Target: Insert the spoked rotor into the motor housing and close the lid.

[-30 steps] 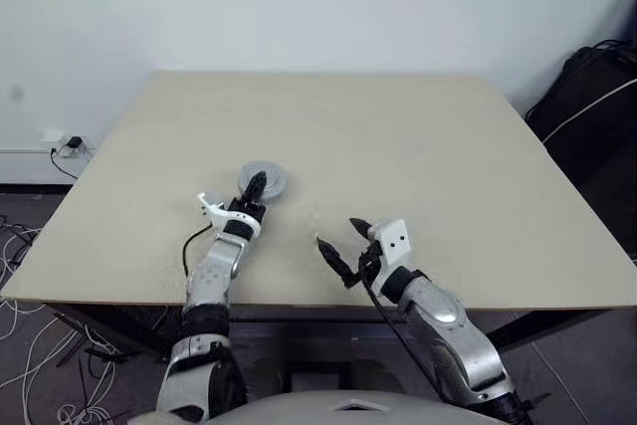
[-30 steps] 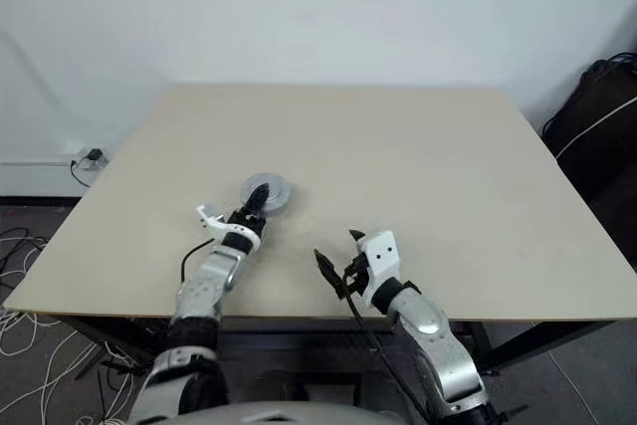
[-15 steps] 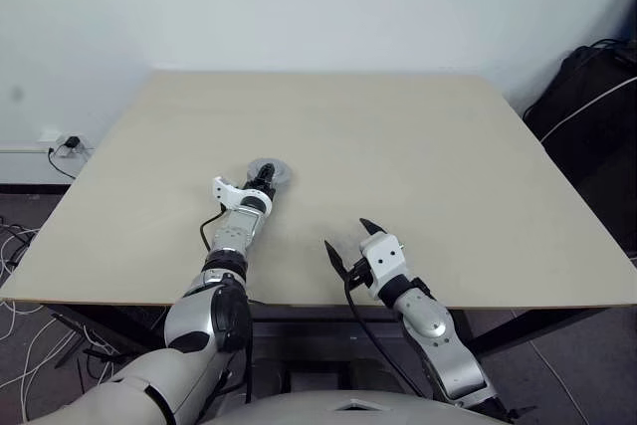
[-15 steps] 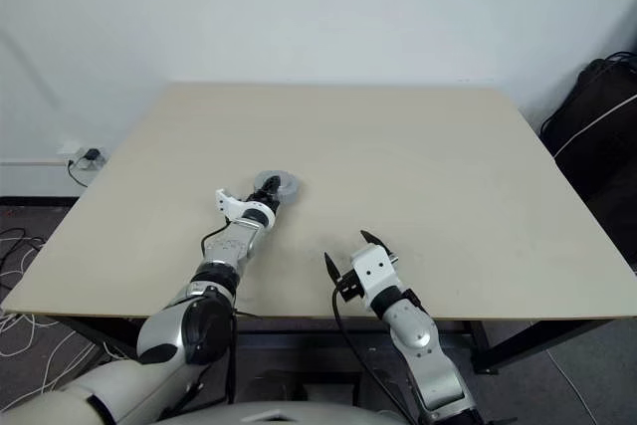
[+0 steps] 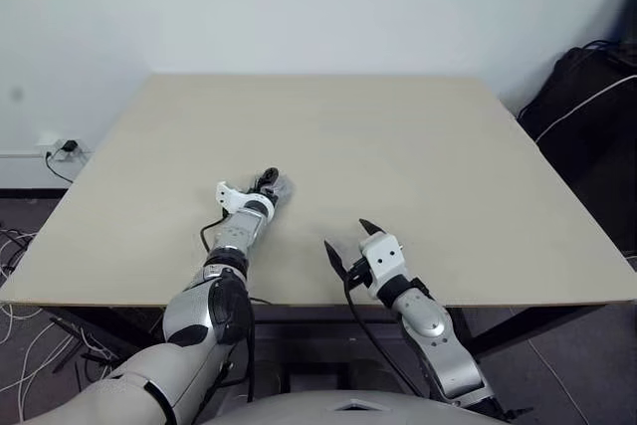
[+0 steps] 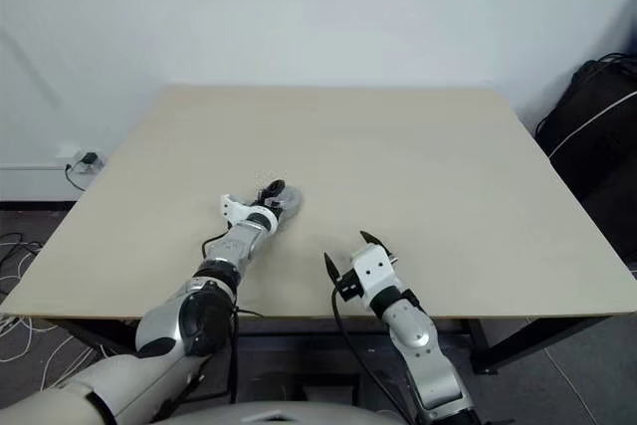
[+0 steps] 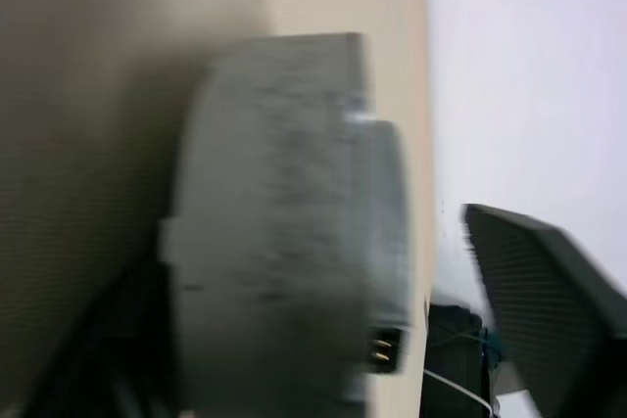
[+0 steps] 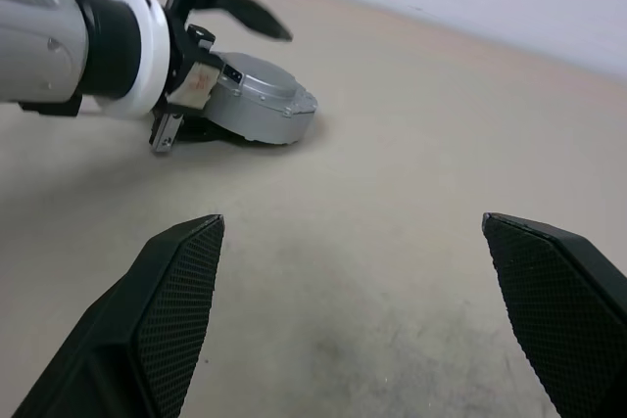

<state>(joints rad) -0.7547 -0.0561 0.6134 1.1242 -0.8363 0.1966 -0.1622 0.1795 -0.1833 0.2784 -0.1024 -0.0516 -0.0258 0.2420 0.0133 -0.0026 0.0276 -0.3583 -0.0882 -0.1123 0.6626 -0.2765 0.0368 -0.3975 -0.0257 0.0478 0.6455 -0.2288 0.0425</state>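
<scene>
A round silver-grey unit (image 8: 263, 103) lies on the table (image 5: 418, 156) left of centre, its flat lid (image 8: 257, 83) facing up and slightly tilted. The motor housing under the lid and the spoked rotor are hidden. My left gripper (image 5: 269, 182) is open around the unit's near edge. Its upper finger (image 8: 230, 9) hangs clear above the lid and the other sits low beside the unit. Up close in the left wrist view, the unit's grey side (image 7: 284, 222) shows with one finger (image 7: 549, 301) apart from it. My right gripper (image 5: 345, 233) stands open and empty near the front edge.
A black bag (image 5: 587, 111) stands on the floor past the table's right edge. Cables lie on the floor and a socket is on the wall at the left. The table's front edge runs just below both hands.
My left hand has sunk and reached a little further, and its fingers have spread apart off the silver unit. The right gripper stays open.
</scene>
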